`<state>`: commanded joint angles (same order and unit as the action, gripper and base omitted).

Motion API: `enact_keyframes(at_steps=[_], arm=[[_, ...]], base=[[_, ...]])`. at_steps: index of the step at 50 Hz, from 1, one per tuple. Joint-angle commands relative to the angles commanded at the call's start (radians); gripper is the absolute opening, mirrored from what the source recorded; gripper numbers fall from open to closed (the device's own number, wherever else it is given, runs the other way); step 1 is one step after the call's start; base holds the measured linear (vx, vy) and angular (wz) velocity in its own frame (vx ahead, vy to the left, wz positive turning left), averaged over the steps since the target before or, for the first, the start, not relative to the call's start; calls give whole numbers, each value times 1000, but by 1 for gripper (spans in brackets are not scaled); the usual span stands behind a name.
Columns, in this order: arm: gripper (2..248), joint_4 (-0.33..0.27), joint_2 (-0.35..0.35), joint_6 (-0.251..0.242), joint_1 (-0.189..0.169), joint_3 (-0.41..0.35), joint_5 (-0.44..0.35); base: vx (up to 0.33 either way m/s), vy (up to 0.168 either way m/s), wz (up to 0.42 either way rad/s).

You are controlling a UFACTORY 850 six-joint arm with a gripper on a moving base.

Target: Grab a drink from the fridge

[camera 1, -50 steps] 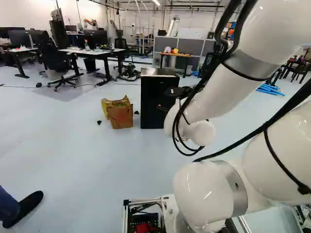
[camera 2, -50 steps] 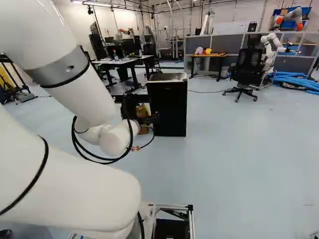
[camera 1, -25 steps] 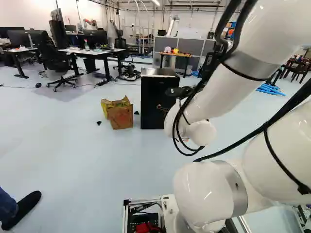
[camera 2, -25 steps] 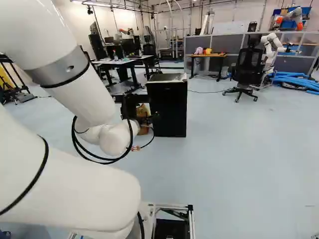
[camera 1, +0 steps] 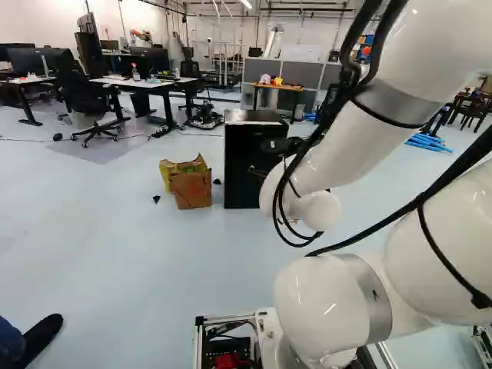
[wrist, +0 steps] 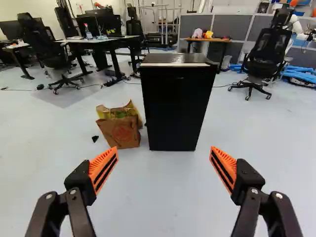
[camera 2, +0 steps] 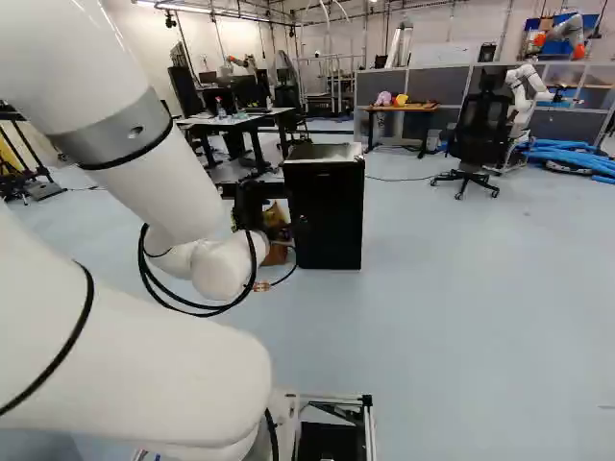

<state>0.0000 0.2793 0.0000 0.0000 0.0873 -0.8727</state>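
You have one fridge [wrist: 177, 108], black and upright on the floor, straight ahead of the gripper [camera 2: 281, 233] and well apart from its fingertips. A pale strip runs along the front edge of its top. You can't tell where the drink is; the fridge's inside is hidden.

Your gripper's two fingers stand wide apart, with floor [wrist: 160, 197] showing between their orange pads [wrist: 103, 170].

Just beside the fridge you have one brown paper bag [wrist: 121, 133], with yellow wrapping [wrist: 105, 113] at its open mouth. Count two small dark scraps on the floor: one [wrist: 95, 138] on the bag's far side from the fridge, one [camera 1: 217, 181] between bag and fridge.

The floor is pale blue-grey and smooth. At the bottom left corner of the left base view you have one dark shoe [camera 1: 42, 334] on a person's foot.

Farther back, count two white-topped desks [camera 1: 165, 83] [camera 1: 31, 80], one spray bottle [camera 1: 135, 74] on the nearer-to-fridge desk, and three black office chairs [wrist: 45, 52] [wrist: 264, 59] [camera 1: 190, 69]. One small wooden-topped table [camera 2: 423, 107] carries two things, a pink one [camera 2: 383, 98] nearer its left end in the right base view and a yellow one [camera 2: 401, 99]. Behind it stands a grey partition [camera 2: 423, 84]. Blue tubes [camera 2: 567, 154] lie near another robot [camera 2: 523, 91].
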Motion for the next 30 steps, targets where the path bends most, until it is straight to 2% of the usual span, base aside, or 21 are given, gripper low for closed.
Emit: enact_keyframes(at_steps=[30], arm=[[247, 0, 0, 0, 0, 0, 0]], base=[[191, 79, -26]])
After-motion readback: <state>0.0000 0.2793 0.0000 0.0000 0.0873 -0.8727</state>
